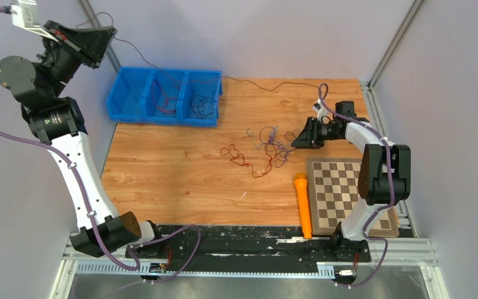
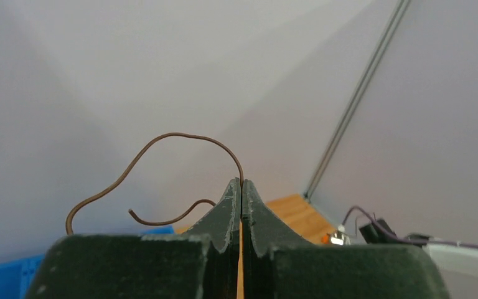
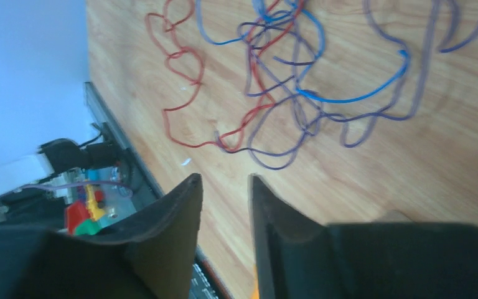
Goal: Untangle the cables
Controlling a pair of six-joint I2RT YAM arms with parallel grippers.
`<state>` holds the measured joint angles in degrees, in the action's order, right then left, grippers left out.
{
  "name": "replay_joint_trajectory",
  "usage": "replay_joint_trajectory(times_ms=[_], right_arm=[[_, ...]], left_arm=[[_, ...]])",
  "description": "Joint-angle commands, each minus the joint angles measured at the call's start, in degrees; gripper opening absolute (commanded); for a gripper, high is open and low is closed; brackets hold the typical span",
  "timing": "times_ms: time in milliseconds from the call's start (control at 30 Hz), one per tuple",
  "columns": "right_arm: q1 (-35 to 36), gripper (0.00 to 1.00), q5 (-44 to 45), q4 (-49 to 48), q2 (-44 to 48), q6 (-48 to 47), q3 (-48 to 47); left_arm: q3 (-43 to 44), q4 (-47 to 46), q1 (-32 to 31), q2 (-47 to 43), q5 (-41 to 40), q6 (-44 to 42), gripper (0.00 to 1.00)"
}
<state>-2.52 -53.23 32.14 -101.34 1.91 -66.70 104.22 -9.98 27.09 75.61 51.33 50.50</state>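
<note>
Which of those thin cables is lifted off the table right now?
The dark brown cable, pinched in the left gripper's shut jaws and held high; the red, blue and purple ones lie tangled on the table.

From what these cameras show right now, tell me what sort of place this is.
Likely a robotics lab test cell: plain grey walls on aluminium frame rails box in a wooden table, with practice props laid out: a blue bin, a chessboard and tangled cables.

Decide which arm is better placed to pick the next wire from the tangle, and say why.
Right. The right gripper sits beside the tangle with jaws apart and empty; the left gripper is raised far away, shut on a brown wire.
</note>
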Motion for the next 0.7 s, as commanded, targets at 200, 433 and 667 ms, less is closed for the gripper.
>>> replay_joint_trajectory(times_ms=[200,433,667], right_arm=[[12.9,0.0,-4.7,3.1,8.1,-9.4,-4.3],[27.1,0.0,12.8,7.1,10.2,-15.8,-4.5],[39.8,0.0,24.3,8.4,8.8,-20.6,-7.1]], left_arm=[[-8.2,45.0,-16.0,-4.7,4.8,-52.2,0.0],[-26.7,62.8,-21.7,-9.7,2.1,-78.0,0.0],[-47.0,65.1,-24.2,-20.1,2.2,-98.2,0.56]])
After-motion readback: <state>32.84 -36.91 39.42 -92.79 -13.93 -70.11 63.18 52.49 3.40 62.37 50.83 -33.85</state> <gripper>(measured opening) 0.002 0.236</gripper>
